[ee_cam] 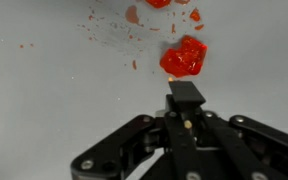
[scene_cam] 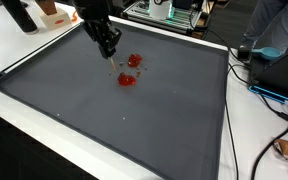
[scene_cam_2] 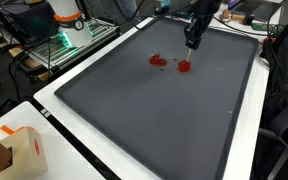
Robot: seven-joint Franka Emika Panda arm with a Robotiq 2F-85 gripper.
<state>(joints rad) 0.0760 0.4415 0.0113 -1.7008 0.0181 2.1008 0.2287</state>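
The wrist view's top edge cuts off a red piece [ee_cam: 159, 3]; its bottom edge cuts the gripper [ee_cam: 187, 92]

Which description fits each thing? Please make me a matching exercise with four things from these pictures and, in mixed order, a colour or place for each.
Things:
1. gripper
2. red lump
3. mat
4. box

Descriptions:
A. dark grey, with a black edge
B. light brown, stands off the mat
C. black, fingers together, just above the red pieces
D. lies on the mat among small red crumbs

Pairs: 1-C, 2-D, 3-A, 4-B
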